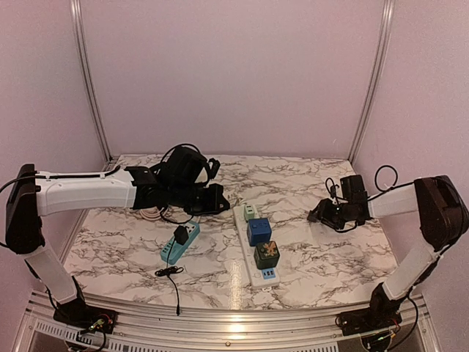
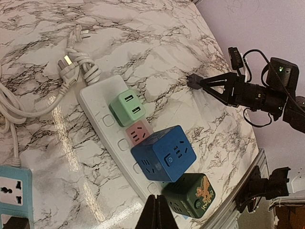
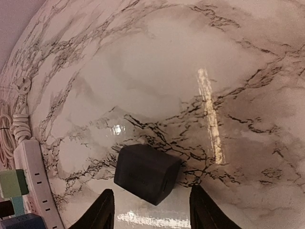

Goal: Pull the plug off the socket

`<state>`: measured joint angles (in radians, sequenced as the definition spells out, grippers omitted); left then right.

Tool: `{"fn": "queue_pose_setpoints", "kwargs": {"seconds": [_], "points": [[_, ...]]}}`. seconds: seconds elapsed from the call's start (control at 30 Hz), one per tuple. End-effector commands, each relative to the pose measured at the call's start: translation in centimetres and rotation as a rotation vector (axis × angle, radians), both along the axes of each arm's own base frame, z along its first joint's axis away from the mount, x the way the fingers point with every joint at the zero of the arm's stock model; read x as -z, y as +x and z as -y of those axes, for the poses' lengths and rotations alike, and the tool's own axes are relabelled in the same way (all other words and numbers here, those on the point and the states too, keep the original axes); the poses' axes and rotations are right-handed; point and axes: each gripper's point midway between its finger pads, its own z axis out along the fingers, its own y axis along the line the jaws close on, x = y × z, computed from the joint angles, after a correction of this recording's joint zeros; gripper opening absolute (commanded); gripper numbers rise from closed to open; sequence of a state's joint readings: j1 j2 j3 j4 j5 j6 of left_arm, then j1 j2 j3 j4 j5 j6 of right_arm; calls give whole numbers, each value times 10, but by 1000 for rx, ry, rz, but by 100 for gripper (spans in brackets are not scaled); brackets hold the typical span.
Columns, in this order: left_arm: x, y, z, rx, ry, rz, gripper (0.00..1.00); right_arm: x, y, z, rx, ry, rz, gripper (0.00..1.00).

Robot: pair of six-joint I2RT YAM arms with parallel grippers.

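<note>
Widely spread right hand (image 3: 152, 191) astride plug (image 3: 147, 172)

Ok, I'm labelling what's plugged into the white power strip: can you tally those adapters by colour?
Mint green adapter: 1
Pink adapter: 1
Blue cube adapter: 1
Dark green cube adapter: 1
Total: 4
Light-blue end piece not counted: may belong to the white power strip.

Lab test cell: marble-print table (image 1: 330, 257), aluminium frame rails (image 1: 86, 81), plain pale walls (image 1: 234, 73).
</note>
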<state>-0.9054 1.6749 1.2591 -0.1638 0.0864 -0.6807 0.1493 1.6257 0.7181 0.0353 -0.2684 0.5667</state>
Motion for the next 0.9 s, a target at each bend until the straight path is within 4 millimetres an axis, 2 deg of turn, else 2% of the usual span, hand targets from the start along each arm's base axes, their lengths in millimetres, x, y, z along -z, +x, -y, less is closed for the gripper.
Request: {"fn": "queue_pose_setpoints", "kwargs": {"seconds": [0.0, 0.17, 0.33, 0.67, 0.87], "points": [[4, 3, -3, -14, 4, -1, 0, -12, -5, 14, 21, -64, 9, 54], [7, 3, -3, -14, 6, -5, 0, -26, -12, 17, 10, -107, 27, 58], [10, 3, -2, -12, 7, -9, 0, -45, -20, 1, -36, -180, 51, 62], [19, 3, 2, -8, 2, -25, 0, -75, -49, -67, -172, -264, 56, 65], [18, 4, 19, 23, -61, -40, 0, -88, -75, -108, -227, -233, 61, 67]]}}
